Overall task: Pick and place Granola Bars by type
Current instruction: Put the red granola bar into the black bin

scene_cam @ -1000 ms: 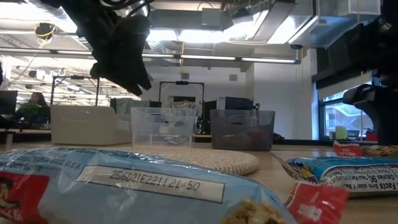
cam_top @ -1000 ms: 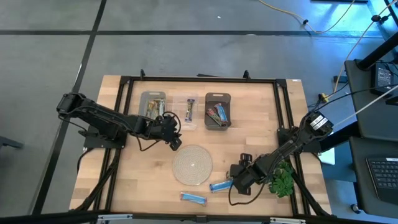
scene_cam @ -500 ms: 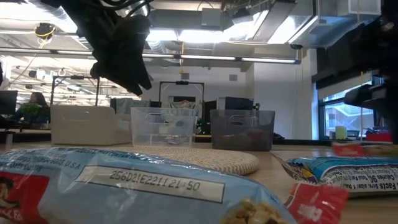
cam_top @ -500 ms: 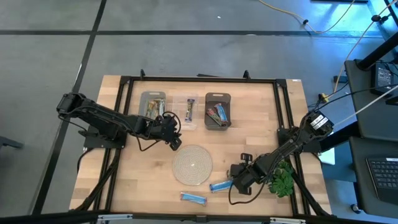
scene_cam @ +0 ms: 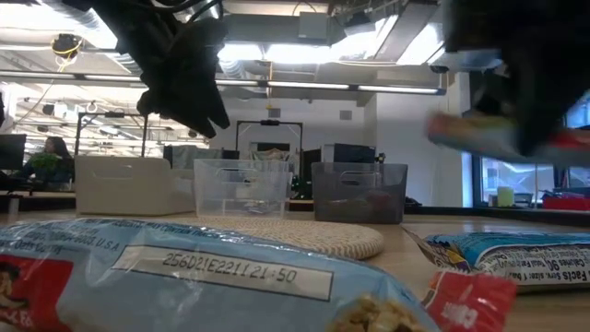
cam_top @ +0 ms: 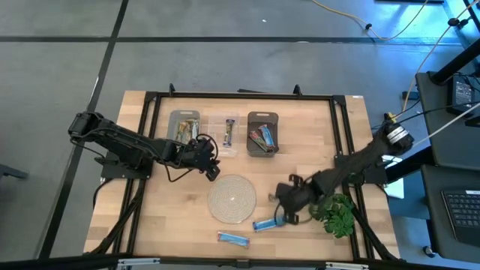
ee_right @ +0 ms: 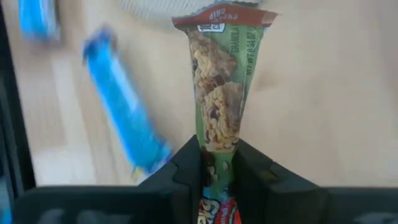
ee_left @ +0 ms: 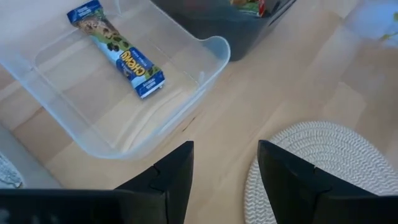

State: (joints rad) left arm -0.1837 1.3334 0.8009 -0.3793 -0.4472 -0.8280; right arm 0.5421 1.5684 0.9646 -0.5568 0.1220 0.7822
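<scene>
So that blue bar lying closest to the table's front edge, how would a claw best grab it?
The blue bar lies flat on the wooden table, clear of the woven mat and the other blue bar. Probably best from straight above, pinching across its narrow width near the middle, since its long sides are free. The right claw is nearer but already holds a green-wrapped bar.

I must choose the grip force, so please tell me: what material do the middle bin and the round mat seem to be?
The middle bin looks like clear, smooth hard plastic: the table shows through its walls. The round mat looks like pale woven fibre or cord, with a ribbed spiral texture; which fibre is unclear.
</scene>
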